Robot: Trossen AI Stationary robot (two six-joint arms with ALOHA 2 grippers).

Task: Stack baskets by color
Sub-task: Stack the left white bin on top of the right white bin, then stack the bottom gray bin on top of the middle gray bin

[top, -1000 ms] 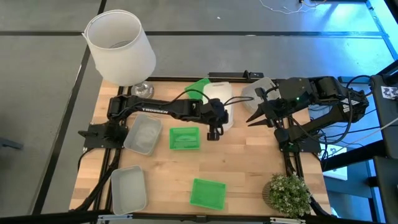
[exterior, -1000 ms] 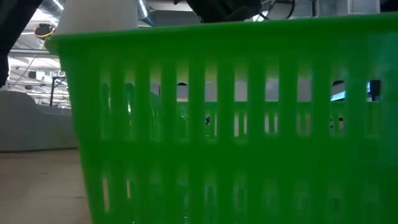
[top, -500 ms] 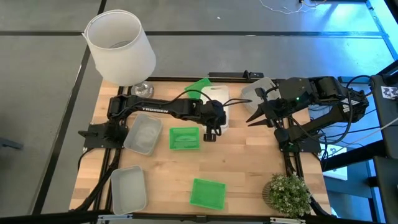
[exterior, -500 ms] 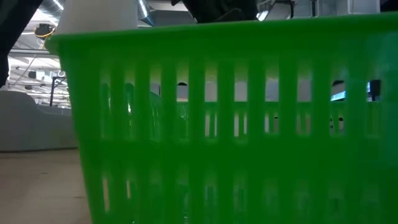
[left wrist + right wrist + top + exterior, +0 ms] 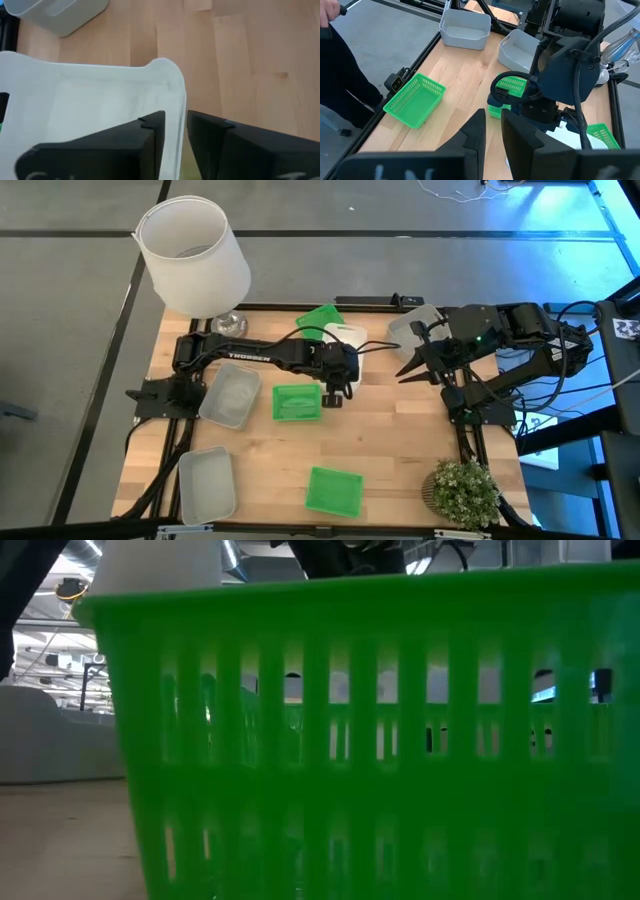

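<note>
My left gripper [image 5: 334,390] stands at the table's middle, open, at the near rim of a white basket [image 5: 345,338] that lies on another white one; its fingers [image 5: 175,119] straddle one wall near a corner. Green baskets lie at the far middle [image 5: 320,317], the centre [image 5: 297,402] and the near edge [image 5: 334,491]. Grey baskets sit at the left [image 5: 230,395], near left [image 5: 207,483] and far right [image 5: 415,330]. My right gripper [image 5: 405,372] hangs open over the right side [image 5: 493,132], with nothing between its fingers. My left gripper has one finger [image 5: 145,135] inside the white basket and the other outside its side wall [image 5: 176,112], coming slanting down from the near side. Whether the pads touch the wall I cannot tell. The basket rests on another white basket.
A large white lampshade [image 5: 193,255] stands at the far left, and a potted plant [image 5: 463,488] at the near right corner. The near green basket's wall [image 5: 350,740] fills the low view. A person's dark leg [image 5: 340,75] shows beside the table.
The white basket stood tipped up in my left gripper a second ago. It has come down and now sits on another white basket toward the far edge. More of the green basket behind it shows. My left gripper has tipped further down.
</note>
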